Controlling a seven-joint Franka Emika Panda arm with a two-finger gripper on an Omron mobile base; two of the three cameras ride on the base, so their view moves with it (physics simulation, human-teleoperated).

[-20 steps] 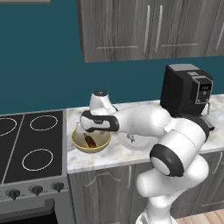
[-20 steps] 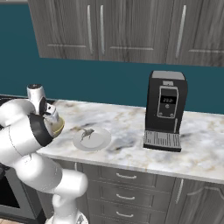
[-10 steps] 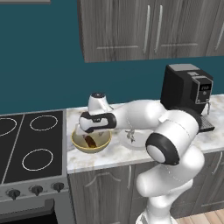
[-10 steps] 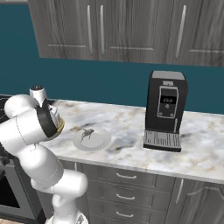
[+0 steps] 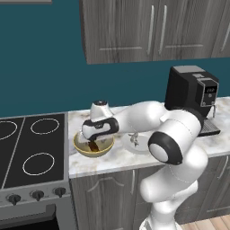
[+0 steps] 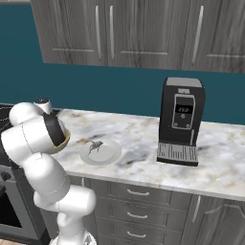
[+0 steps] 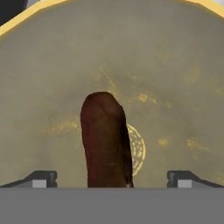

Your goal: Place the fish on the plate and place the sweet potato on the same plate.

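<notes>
Hand view: the gripper (image 7: 112, 178) is down inside the tan bowl (image 7: 175, 65), jaws spread wide, and the sweet potato (image 7: 106, 140) lies lengthwise between the two fingertips (image 7: 41, 178) with clear space on both sides, nothing gripped. Left base view: the bowl (image 5: 93, 149) sits near the counter's (image 5: 112, 162) left end, beside the stove (image 5: 31, 152), hand buried in it. Right base view: the fish (image 6: 95, 146) lies on the plate (image 6: 100, 152) near the counter's front edge, left of the coffee machine (image 6: 181, 120).
</notes>
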